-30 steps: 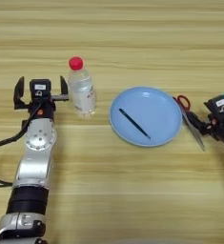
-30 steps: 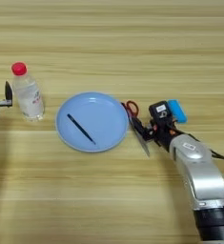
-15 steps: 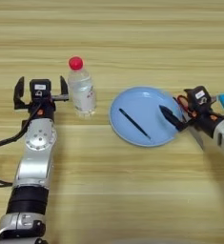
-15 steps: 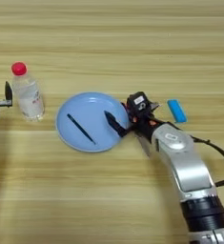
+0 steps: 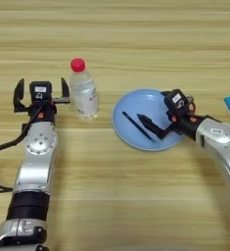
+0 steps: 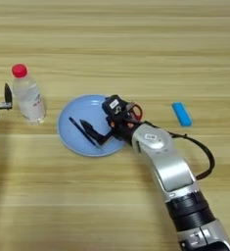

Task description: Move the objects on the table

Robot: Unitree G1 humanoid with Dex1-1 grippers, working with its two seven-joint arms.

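R gripper (image 6: 117, 117) over light-blue plate (image 5: 131, 105), open above red-handled scissors (image 6: 94, 133), fingers pointing L just beside black pen (image 5: 137, 127) on plate, L gripper (image 5: 41, 92) fingers spread, beside bottle (image 5: 83, 91), blue block (image 6: 181, 113) well R on table (image 5: 114, 39)

Wooden table top (image 5: 136, 39) fills the whole frame, edge to edge. Light-brown planks, grain running horizontally, with thin darker seams between boards near the top, across the middle and toward the bottom of the frame. Surface looks matte, with even, soft lighting. Faint soft shadows fall just below and beside what stands on it. No walls, floor, windows or other furniture in view.
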